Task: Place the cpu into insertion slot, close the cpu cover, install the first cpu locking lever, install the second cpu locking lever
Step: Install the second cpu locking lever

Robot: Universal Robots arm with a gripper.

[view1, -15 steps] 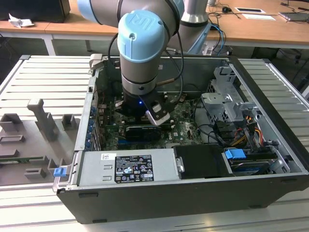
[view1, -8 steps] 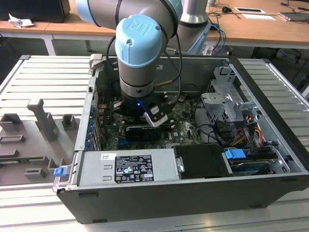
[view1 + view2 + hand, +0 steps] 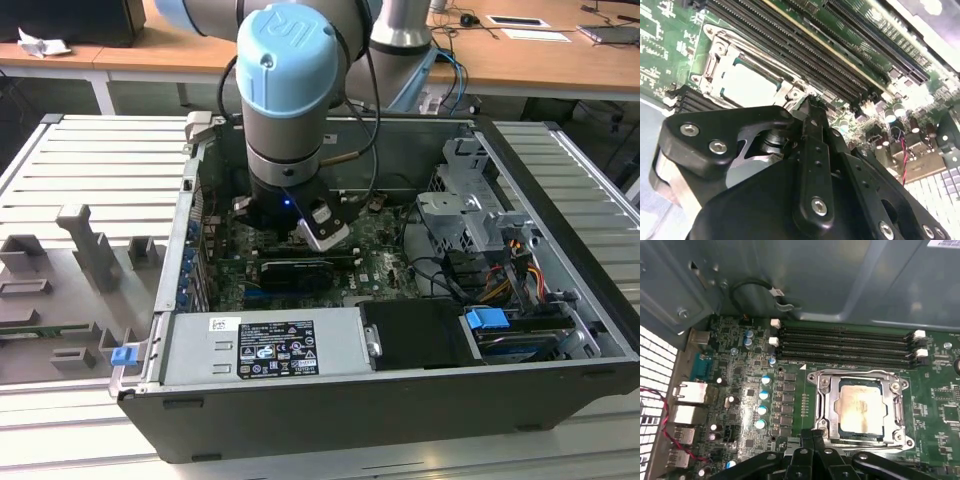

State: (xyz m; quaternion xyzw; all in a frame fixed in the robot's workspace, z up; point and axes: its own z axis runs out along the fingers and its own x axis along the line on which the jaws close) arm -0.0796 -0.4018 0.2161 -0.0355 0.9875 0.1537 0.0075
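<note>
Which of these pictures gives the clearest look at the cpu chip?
The first wrist view: the cpu lies flat in its socket, seen from above with the cpu cover framing it. The second wrist view shows it slanted and washed pale, above the gripper's black body. In the exterior view the arm blocks it.

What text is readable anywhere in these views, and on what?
None reads legibly.
Black label on the power supply, exterior view: print too small to read.
Top of the cpu, first wrist view: markings too faint.
Green circuit board, first wrist view: white lettering blurred.
</note>
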